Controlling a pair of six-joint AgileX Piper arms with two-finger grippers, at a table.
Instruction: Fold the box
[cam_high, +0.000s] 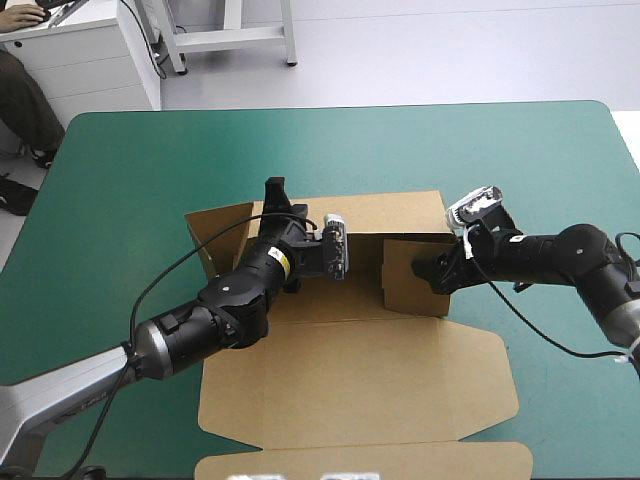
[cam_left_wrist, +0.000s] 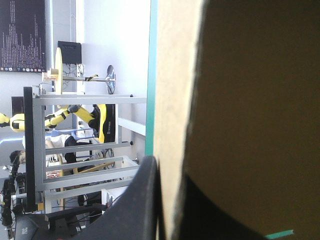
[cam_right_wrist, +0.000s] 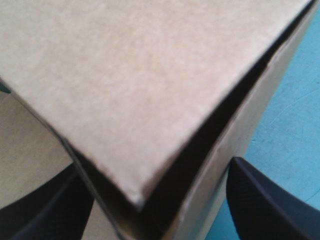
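Tables: one table with a teal-green cover (cam_high: 120, 200). Boxes: one box (cam_high: 340, 330), a single cut sheet of brown board. On this sheet, as the high view shows it, three panels (cam_high: 350, 215) stand raised and one broad lid panel (cam_high: 350, 385) lies flat, with one narrow flap (cam_high: 365, 462) along its near edge. Grippers: two, namely the left gripper (cam_high: 275, 195) and the right gripper (cam_high: 428, 272). Fingers: two broad black curved fingers (cam_right_wrist: 260, 205) per gripper, four in total; each wrist view shows one pair.
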